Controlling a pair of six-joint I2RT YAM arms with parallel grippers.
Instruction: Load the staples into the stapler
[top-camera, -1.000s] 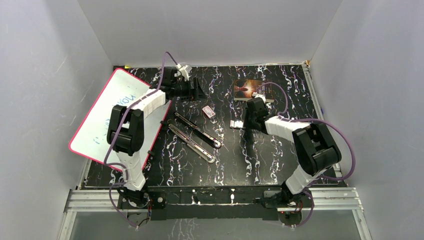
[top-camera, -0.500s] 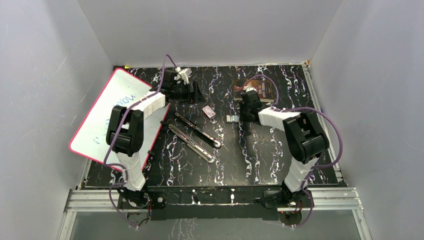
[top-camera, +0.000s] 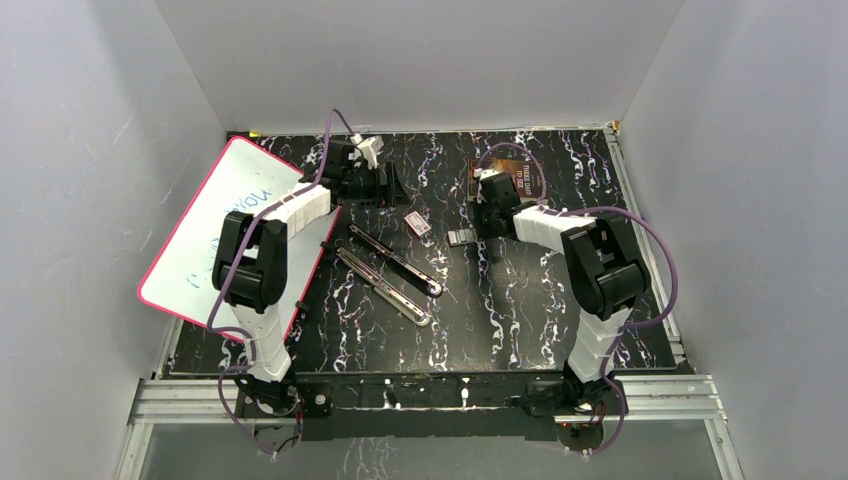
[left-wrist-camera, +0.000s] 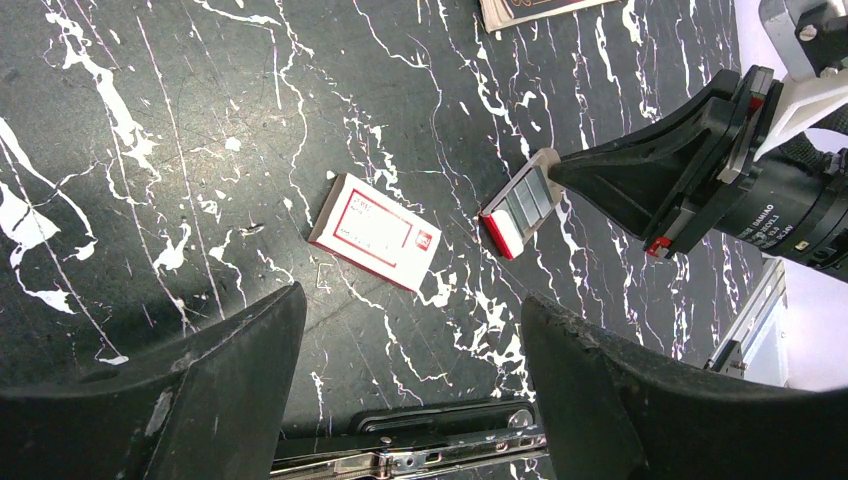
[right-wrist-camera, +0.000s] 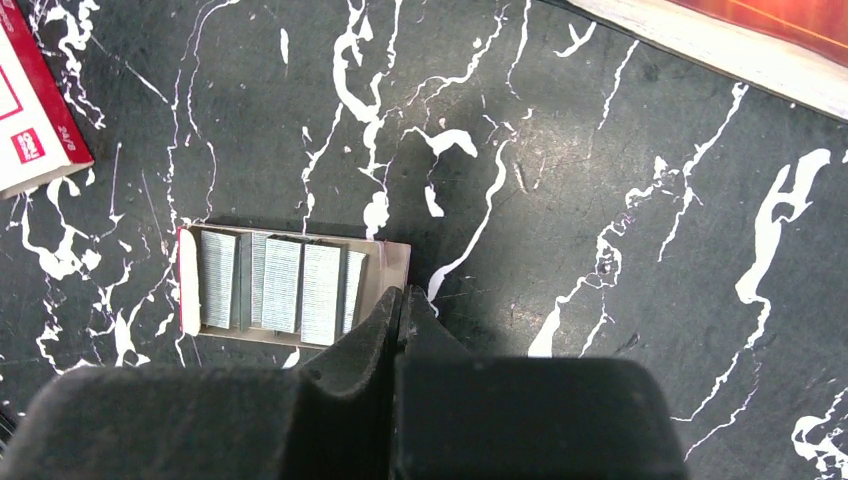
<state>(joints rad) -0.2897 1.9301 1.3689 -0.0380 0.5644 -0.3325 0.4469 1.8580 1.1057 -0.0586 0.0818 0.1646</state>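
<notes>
Note staples (right-wrist-camera: 280, 285) as several silvery strips packed side by side in an open card staple tray (right-wrist-camera: 388, 262), right of the opened-flat stapler (top-camera: 390, 272) and apart from it, with the staple box (left-wrist-camera: 372, 232) between.

Judge strips light, stiff and slick, yet brittle along the glued joints. Advise pinching one strip across its long sides near mid-length, lifting level.

Record right gripper (right-wrist-camera: 400, 300) with fingers pressed together at the tray's right end, apparently nipping its card wall. Record left gripper (left-wrist-camera: 412, 305) with fingers wide apart, holding nothing, over bare table beyond the far end of the stapler.

Cannot read the red print on box label or the faint whiteboard (top-camera: 215, 235) scrawl.
</notes>
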